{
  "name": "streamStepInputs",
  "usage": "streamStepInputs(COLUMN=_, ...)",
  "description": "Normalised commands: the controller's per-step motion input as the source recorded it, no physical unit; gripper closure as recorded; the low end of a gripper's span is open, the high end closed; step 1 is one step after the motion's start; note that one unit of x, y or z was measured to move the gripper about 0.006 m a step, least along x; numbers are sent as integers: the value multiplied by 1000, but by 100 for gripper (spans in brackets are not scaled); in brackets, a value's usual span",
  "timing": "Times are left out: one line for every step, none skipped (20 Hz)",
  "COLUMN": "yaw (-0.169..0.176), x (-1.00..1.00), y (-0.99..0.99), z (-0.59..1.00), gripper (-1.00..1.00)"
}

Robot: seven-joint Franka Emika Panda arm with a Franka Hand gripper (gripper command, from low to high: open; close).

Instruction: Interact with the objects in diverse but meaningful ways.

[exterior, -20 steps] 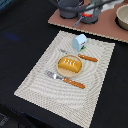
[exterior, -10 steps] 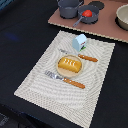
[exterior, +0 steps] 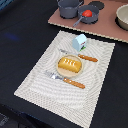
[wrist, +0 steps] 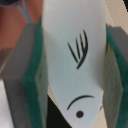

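Dark bench (exterior: 25,35), with a pale ribbed mat (exterior: 50,87) laid across the middle and a brown board (exterior: 107,27) at the far edge. On the mat: loaf (exterior: 69,64), golden and scored, sitting on a round plate (exterior: 60,71); milk carton (exterior: 79,42), white and blue, just beyond the loaf; fork (exterior: 75,55) and knife (exterior: 65,80), orange-handled, flanking the plate. On the board: grey pots (exterior: 69,7) with tomato (exterior: 88,14) inside one of them, toward the exterior view's right.

Fish (wrist: 75,55): flat, white, leaf-shaped, marked with black fin strokes, a curved mouth line and a dot eye. Seen only in the wrist view, standing between the green pads (wrist: 36,85), touching both. Claw (wrist: 75,75) pinching the fish by its edges, jaws narrowed to its width. Not seen in the exterior view.
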Motion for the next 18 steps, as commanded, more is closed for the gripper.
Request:
streamStepInputs(yaw=45, x=-17, y=597, z=-420, gripper=100)
streamStepInputs(yaw=45, x=0, y=563, z=-431, gripper=100)
streamStepInputs(yaw=45, x=0, y=531, z=-443, gripper=100)
streamStepInputs(yaw=46, x=0, y=509, z=-457, gripper=100)
streamStepInputs(yaw=46, x=0, y=477, z=-477, gripper=100)
streamStepInputs(yaw=45, x=0, y=471, z=-483, gripper=100)
streamStepInputs(yaw=44, x=0, y=486, z=-491, gripper=100)
streamStepInputs(yaw=43, x=0, y=474, z=-489, gripper=100)
streamStepInputs(yaw=41, x=0, y=443, z=-506, gripper=100)
streamStepInputs(yaw=39, x=0, y=420, z=-509, gripper=100)
streamStepInputs(yaw=36, x=0, y=397, z=-503, gripper=100)
streamStepInputs(yaw=40, x=0, y=360, z=-483, gripper=100)
streamStepInputs(yaw=42, x=0, y=360, z=-483, gripper=100)
streamStepInputs(yaw=41, x=0, y=374, z=-491, gripper=100)
streamStepInputs(yaw=38, x=0, y=346, z=-486, gripper=100)
streamStepInputs(yaw=34, x=0, y=306, z=-480, gripper=100)
streamStepInputs(yaw=29, x=0, y=286, z=-466, gripper=100)
streamStepInputs(yaw=27, x=0, y=294, z=-463, gripper=100)
